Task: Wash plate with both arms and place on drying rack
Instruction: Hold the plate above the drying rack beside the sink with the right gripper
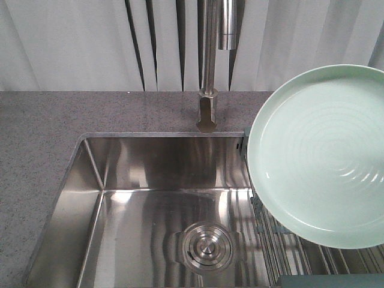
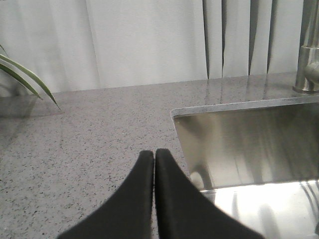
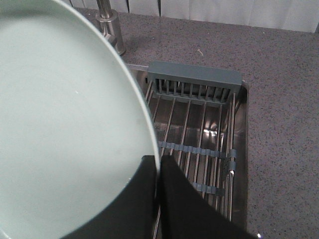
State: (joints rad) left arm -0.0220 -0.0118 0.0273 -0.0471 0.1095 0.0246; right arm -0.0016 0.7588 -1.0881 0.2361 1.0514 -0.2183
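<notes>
The pale mint-green plate [image 1: 321,153] hangs tilted above the right end of the sink, over the drying rack [image 1: 318,258]. In the right wrist view the plate [image 3: 65,119] fills the left side, and my right gripper [image 3: 158,162] is shut on its rim, one black finger on each face. Below and to its right lies the drying rack [image 3: 199,129] of thin steel rods with grey-green end bars. My left gripper [image 2: 154,154] is shut with nothing in it, low over the speckled counter just left of the sink's corner. Neither arm shows in the front view.
The steel sink basin [image 1: 162,210] with its round drain [image 1: 207,247] lies left of the rack. A steel faucet [image 1: 210,66] rises behind the sink's middle. Speckled grey counter [image 1: 42,138] surrounds the basin. Plant leaves [image 2: 20,74] reach in at the far left, before white curtains.
</notes>
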